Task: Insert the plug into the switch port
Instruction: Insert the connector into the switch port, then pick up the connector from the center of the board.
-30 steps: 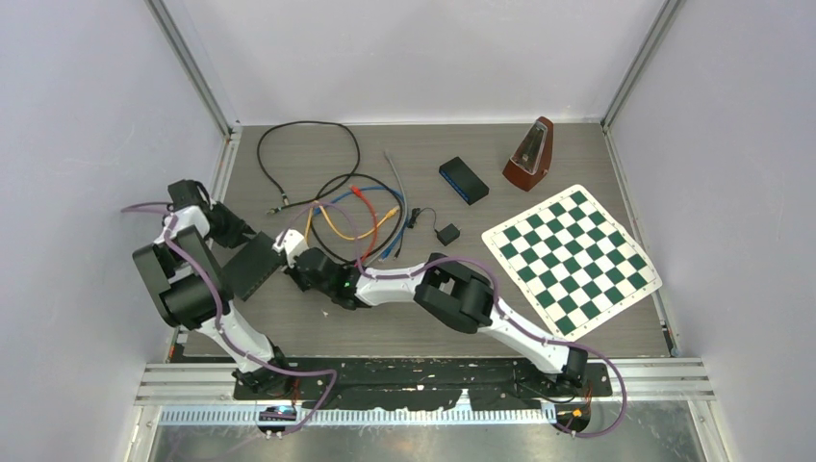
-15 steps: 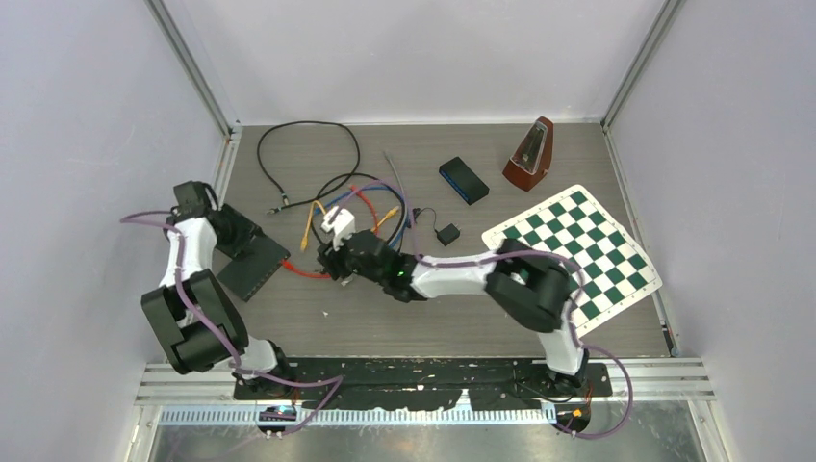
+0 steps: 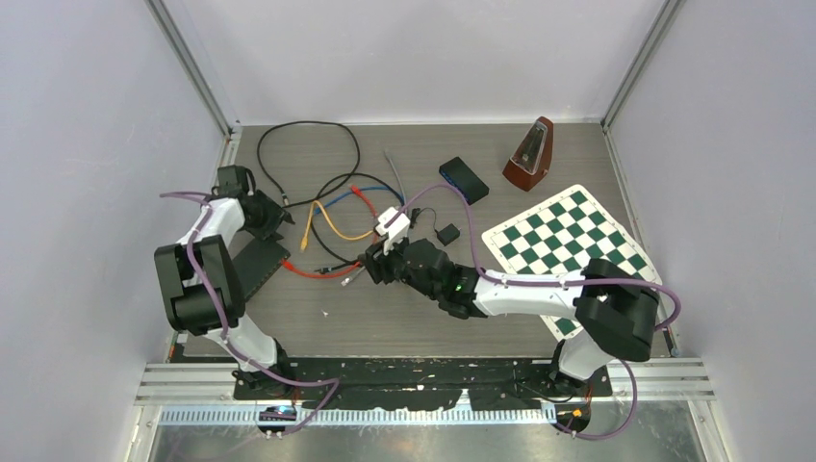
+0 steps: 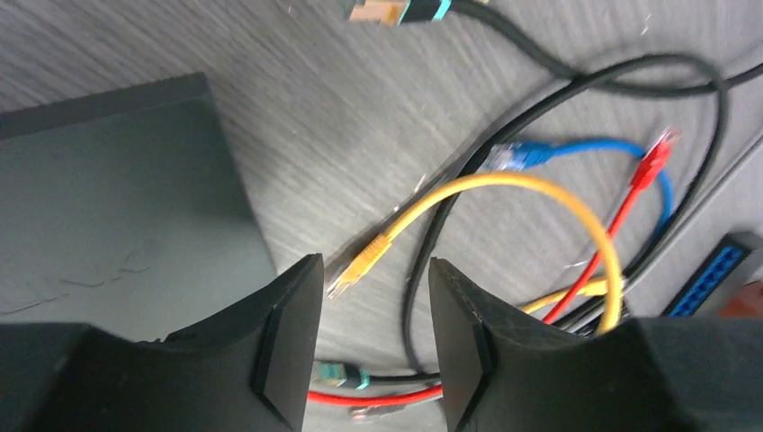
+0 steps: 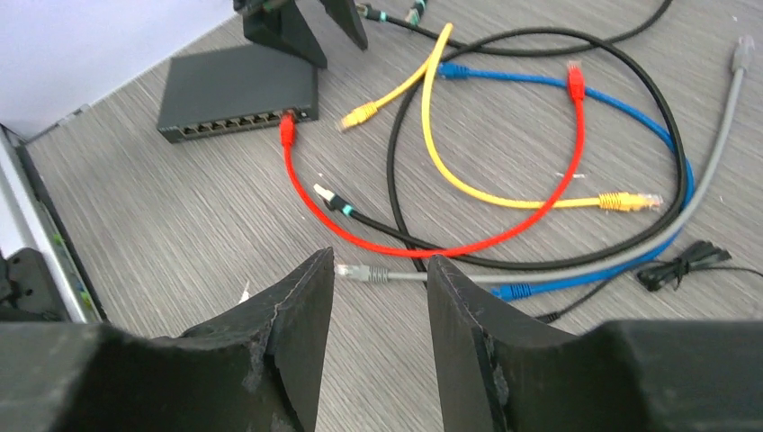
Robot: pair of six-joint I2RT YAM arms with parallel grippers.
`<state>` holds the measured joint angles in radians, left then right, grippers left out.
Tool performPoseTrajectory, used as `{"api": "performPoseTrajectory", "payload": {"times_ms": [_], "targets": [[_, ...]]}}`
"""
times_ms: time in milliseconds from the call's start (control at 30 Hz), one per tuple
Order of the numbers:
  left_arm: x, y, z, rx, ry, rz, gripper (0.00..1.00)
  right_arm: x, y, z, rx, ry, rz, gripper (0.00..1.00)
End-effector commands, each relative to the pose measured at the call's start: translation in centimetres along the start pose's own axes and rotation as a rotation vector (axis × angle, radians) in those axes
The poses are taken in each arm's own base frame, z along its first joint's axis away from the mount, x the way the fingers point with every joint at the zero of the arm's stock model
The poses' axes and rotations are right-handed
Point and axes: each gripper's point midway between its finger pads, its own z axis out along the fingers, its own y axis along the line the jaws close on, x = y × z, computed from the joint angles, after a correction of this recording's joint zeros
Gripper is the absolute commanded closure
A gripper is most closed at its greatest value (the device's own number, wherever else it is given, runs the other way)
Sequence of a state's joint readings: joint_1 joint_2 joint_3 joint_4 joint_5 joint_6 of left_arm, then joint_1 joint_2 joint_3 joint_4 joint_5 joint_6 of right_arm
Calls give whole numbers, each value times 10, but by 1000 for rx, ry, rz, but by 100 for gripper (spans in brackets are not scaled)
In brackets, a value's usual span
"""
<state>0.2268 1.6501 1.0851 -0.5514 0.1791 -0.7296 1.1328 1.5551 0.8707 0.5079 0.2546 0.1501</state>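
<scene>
The black switch [image 5: 236, 85] lies flat at the table's left, its row of ports [image 5: 236, 122] facing me in the right wrist view. The red cable's plug [image 5: 287, 130] sits at the port at the right end of that row and looks seated; the red cable [image 5: 378, 241] loops away over the table. My left gripper [image 4: 373, 270] is open and empty, hovering beyond the switch [image 4: 108, 198] above a yellow plug [image 4: 364, 261]. My right gripper [image 5: 378, 268] is open and empty, well back from the switch, high over a grey plug [image 5: 360, 271]. Seen from above, the switch [image 3: 248, 271] lies by the left gripper [image 3: 274, 219], left of the right gripper [image 3: 364, 269].
Yellow [image 5: 504, 193], blue [image 5: 630, 261], black [image 5: 396, 171] and grey cables tangle between the arms. A small dark box [image 3: 464, 180], a black adapter [image 3: 447, 234], a metronome [image 3: 529, 154] and a chessboard [image 3: 571, 258] lie to the right.
Both grippers have opened. The switch went from the left gripper's hold to lying flat. The right arm drew back to the right off the red plug; the left gripper moved a little to the right.
</scene>
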Motion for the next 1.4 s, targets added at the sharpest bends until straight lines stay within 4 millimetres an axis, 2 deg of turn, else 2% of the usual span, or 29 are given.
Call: {"api": "performPoseTrajectory", "payload": {"times_ms": [0,67,200,400,533,667,867,1000,1100,1133,1233,1367], "targets": [[-37,-33,5,114,-140,-139,50,-23,-9,-9,56,-43,2,51],[-46,-37,10,129,-178,-206,50,-30,-10,-15,55,-52,6,51],[-58,-29,25,77,-218,-282,48,-44,-11,-25,44,-102,-31,49],[-71,-34,50,91,-215,-375,48,-48,-33,-28,147,-108,-144,47],[-85,-32,53,86,-275,-413,48,-56,-34,-29,141,-137,-133,46],[-95,-27,57,72,-319,-450,48,-53,-30,-26,122,-121,-144,46],[-100,-16,64,38,-320,-487,50,-51,-31,-23,126,-113,-150,46],[-108,-20,66,62,-315,-513,54,-56,-28,-21,117,-118,-153,46],[-115,-26,68,81,-318,-507,68,-57,-27,-19,112,-113,-162,46],[-114,-31,67,100,-297,-501,75,-57,-27,-20,113,-112,-163,46],[-124,-42,52,143,-320,-460,90,-64,-28,-23,122,-123,-163,46],[-143,-66,-3,208,-407,-356,100,-81,-28,-28,122,-162,-173,46]]}}
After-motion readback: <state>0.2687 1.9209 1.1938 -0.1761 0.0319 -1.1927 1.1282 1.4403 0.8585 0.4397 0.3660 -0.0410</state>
